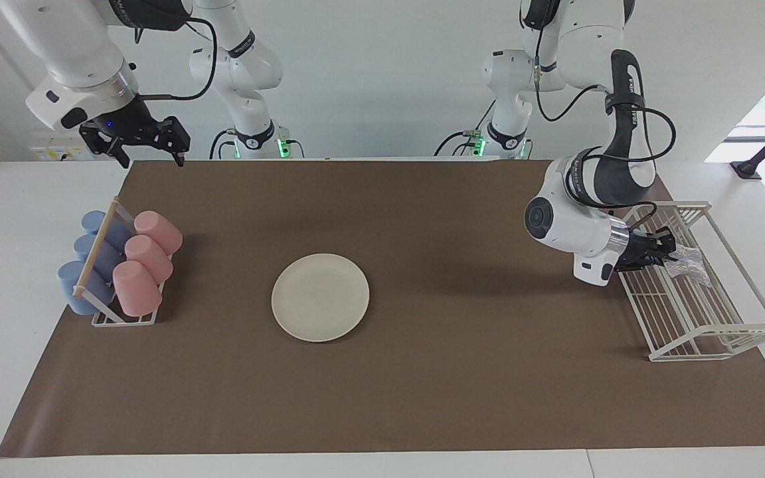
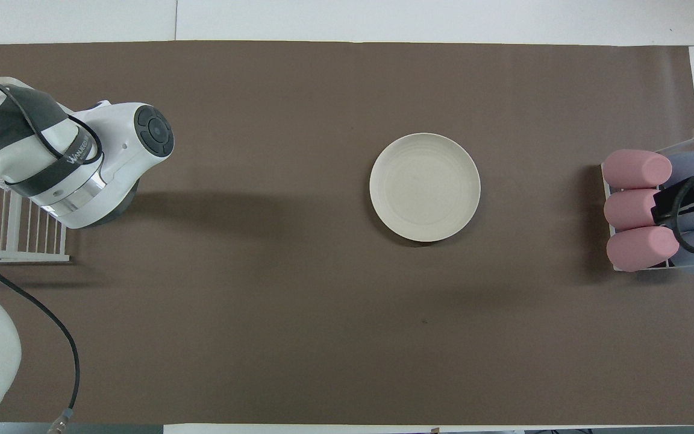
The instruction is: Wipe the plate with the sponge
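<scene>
Now | left pincer (image 1: 668, 247) at sponge (image 1: 686, 259) in wire rack (image 1: 708, 312), spread unclear | right pincer (image 1: 150, 149) wide, waiting | sponge likely soft, light; pinch mid-body.

Hidden from the overhead camera

The left arm's white wrist covered the silvery mesh sponge (image 1: 686, 260); the white wire rack (image 2: 15, 232) ran off-frame.

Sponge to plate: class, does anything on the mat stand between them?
Nothing visible does. The sponge lies in the wire rack at the left end effector; bare brown mat runs from there to the plate.
</scene>
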